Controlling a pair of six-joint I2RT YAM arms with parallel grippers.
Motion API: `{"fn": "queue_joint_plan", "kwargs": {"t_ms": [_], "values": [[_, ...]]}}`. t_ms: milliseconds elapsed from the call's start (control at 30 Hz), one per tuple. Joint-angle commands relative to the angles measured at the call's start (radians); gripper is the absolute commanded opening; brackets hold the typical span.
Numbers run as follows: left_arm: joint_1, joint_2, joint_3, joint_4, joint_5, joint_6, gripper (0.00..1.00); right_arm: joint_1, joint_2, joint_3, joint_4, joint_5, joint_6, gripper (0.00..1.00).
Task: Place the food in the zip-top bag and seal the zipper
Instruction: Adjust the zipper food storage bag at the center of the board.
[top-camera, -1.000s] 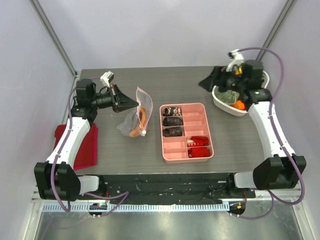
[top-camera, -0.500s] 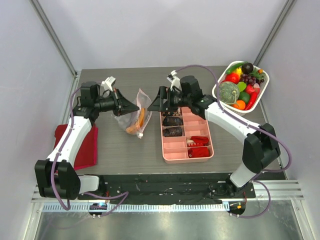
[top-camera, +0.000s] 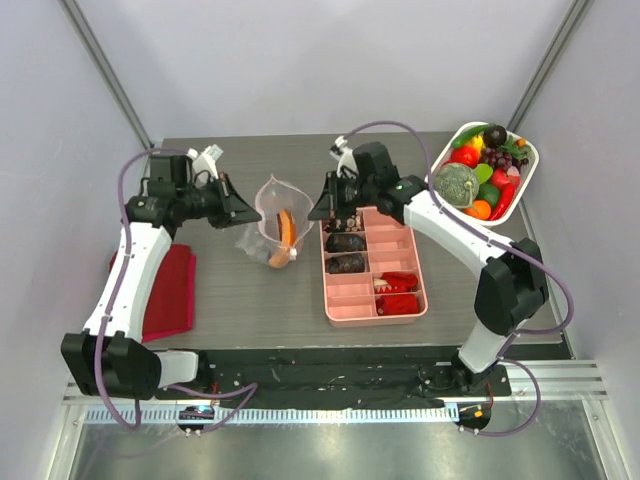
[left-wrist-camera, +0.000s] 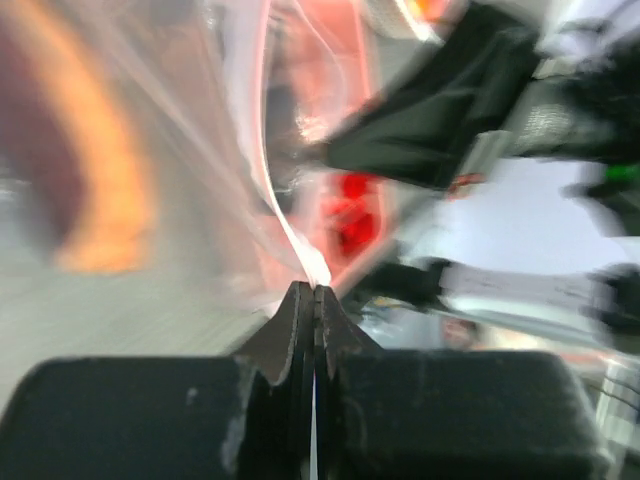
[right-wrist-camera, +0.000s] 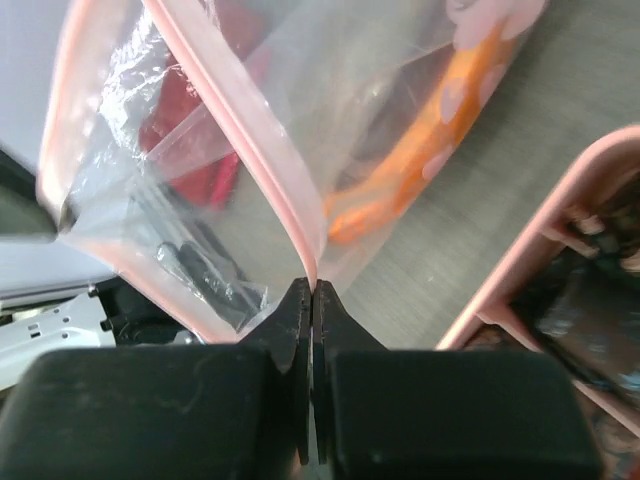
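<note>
zip-top bag (top-camera: 268, 215) mid-table, mouth held open, left gripper (left-wrist-camera: 313, 290) closed on its left rim, probably, view blurry, right gripper (right-wrist-camera: 312, 285) pinching right rim, pink tray (top-camera: 375, 318) edge just beside, food (top-camera: 480, 165) in basket (top-camera: 535, 160) well apart

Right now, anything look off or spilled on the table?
Nothing spilled or damaged. Only oddity: left gripper and right gripper both pinch the rim of the zip-top bag, so neither is free for the food in the basket.

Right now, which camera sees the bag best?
The right wrist view: the bag is close and sharp, its pink rim pinched, orange food inside. The top view shows the whole bag small, held between the left gripper and right gripper. The left wrist view is mostly blurred.
</note>
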Motion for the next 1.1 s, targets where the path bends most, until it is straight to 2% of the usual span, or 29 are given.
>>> {"fn": "queue_joint_plan", "kwargs": {"t_ms": [0, 100, 233, 300, 400, 433, 533, 667, 800, 867, 933, 1067], "values": [[0.006, -0.002, 0.172, -0.397, -0.557, 0.413, 0.00, -0.028, -0.086, 0.164, -0.120, -0.043, -0.161, 0.01], [0.006, -0.031, 0.157, -0.375, -0.754, 0.462, 0.00, -0.028, -0.088, 0.204, -0.164, -0.089, -0.182, 0.01], [-0.050, -0.094, 0.155, -0.382, -0.846, 0.522, 0.00, -0.038, -0.080, 0.236, -0.224, -0.184, -0.183, 0.01], [-0.067, -0.122, 0.160, -0.439, -0.859, 0.583, 0.00, -0.057, -0.080, 0.270, -0.249, -0.224, -0.178, 0.01], [-0.073, -0.152, 0.183, -0.572, -0.669, 0.668, 0.00, -0.064, -0.083, 0.301, -0.309, -0.343, -0.178, 0.01], [-0.078, -0.160, 0.188, -0.604, -0.567, 0.672, 0.00, -0.064, -0.086, 0.298, -0.329, -0.376, -0.167, 0.01], [-0.093, -0.186, 0.188, -0.666, -0.441, 0.656, 0.00, -0.061, -0.100, 0.270, -0.338, -0.483, -0.117, 0.01], [-0.098, -0.179, 0.111, -0.617, -0.461, 0.594, 0.00, -0.057, -0.114, 0.254, -0.332, -0.503, -0.087, 0.01], [-0.098, -0.075, 0.073, -0.550, -0.417, 0.524, 0.00, -0.090, -0.082, 0.174, -0.365, -0.509, -0.150, 0.01], [-0.098, -0.029, 0.036, -0.531, -0.406, 0.516, 0.00, -0.146, -0.060, 0.158, -0.384, -0.488, -0.172, 0.01], [-0.098, 0.014, -0.001, -0.500, -0.409, 0.510, 0.00, -0.198, -0.043, 0.177, -0.448, -0.477, -0.239, 0.01], [-0.098, 0.044, -0.038, -0.392, -0.419, 0.484, 0.00, -0.204, -0.054, 0.217, -0.528, -0.488, -0.319, 0.01]]}}
